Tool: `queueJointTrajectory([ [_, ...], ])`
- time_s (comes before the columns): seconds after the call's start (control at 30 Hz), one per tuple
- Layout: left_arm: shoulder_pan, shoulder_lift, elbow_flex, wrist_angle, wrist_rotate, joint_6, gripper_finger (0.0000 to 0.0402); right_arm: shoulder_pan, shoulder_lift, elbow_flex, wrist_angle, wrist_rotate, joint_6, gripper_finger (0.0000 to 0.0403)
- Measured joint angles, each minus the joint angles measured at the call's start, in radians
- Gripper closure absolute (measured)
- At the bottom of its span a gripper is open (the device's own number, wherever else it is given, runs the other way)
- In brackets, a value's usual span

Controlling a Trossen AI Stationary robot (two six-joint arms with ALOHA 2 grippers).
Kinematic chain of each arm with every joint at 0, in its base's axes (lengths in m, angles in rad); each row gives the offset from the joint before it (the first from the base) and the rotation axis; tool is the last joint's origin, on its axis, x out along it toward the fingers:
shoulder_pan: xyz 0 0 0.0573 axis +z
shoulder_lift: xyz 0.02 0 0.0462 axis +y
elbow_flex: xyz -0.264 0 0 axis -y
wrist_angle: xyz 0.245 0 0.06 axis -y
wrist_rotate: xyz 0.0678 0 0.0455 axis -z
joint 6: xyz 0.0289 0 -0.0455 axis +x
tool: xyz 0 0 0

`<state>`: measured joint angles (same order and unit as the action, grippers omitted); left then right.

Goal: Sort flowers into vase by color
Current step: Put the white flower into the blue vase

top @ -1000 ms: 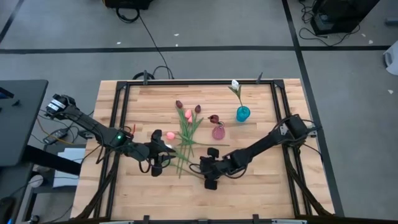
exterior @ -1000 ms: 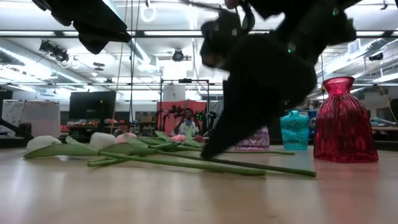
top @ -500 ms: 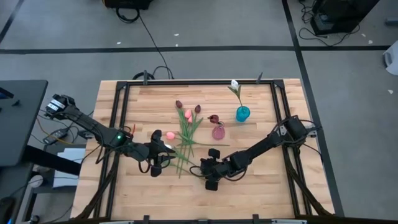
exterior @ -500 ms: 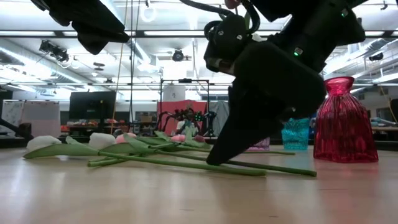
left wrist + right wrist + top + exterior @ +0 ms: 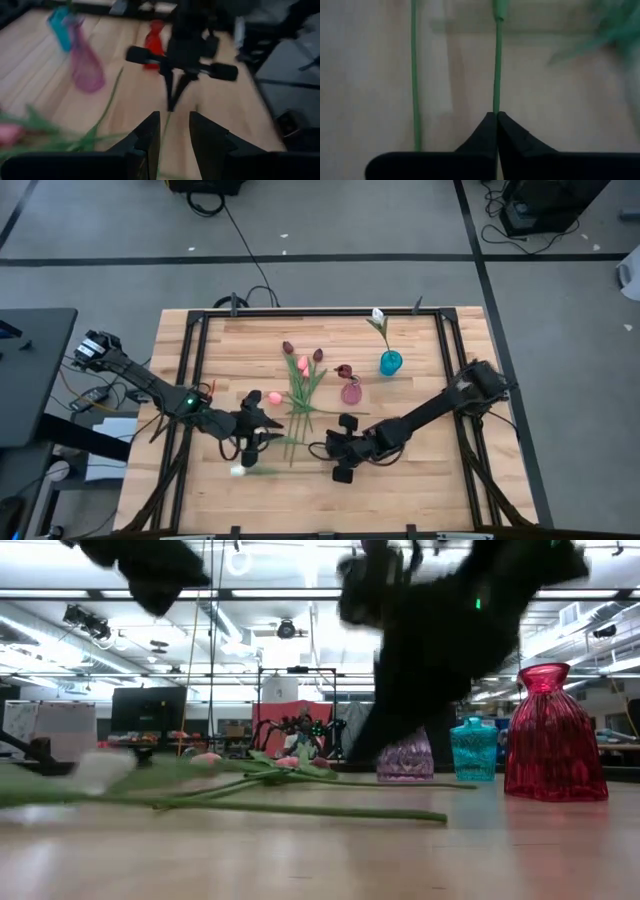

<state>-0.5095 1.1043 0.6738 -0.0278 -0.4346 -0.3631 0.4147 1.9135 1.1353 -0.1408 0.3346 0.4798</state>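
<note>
Your flowers (image 5: 303, 380) lie in a loose bundle at the table's (image 5: 440, 480) centre, stems pointing toward the front edge. One white tulip (image 5: 377, 317) already stands in the blue vase (image 5: 390, 362); a maroon head (image 5: 344, 370) sits at the pink vase (image 5: 351, 391). Your right gripper (image 5: 496, 119) is pinched tight on a green stem (image 5: 496, 65) near the front. Your left gripper (image 5: 174, 131) sits just beside the bundle, fingers narrowly parted, nothing between them.
</note>
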Motion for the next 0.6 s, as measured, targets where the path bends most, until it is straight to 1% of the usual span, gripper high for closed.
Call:
queueJointTrajectory([
  [0.1, -0.031, -0.003, 0.000, 0.067, 0.001, 0.061, 0.0292, 0.024, -0.114, 0.006, -0.094, 0.097, 0.035, 0.0397],
  [0.23, -0.073, -0.007, 0.000, 0.145, 0.000, 0.142, 0.0291, 0.066, -0.230, 0.003, -0.260, 0.227, 0.115, 0.0397],
  [0.33, -0.098, -0.007, 0.000, 0.174, 0.000, 0.181, 0.0291, 0.110, -0.323, 0.005, -0.317, 0.371, 0.156, 0.0397],
  [0.43, -0.100, -0.007, 0.000, 0.172, -0.001, 0.180, 0.0291, 0.144, -0.391, 0.005, -0.388, 0.464, 0.186, 0.0397],
  [0.53, -0.100, -0.007, 0.000, 0.168, -0.005, 0.176, 0.0291, 0.187, -0.456, 0.004, -0.401, 0.584, 0.169, 0.0397],
  [0.6, -0.100, -0.007, 0.000, 0.167, -0.005, 0.175, 0.0291, 0.218, -0.489, 0.005, -0.398, 0.633, 0.147, 0.0397],
])
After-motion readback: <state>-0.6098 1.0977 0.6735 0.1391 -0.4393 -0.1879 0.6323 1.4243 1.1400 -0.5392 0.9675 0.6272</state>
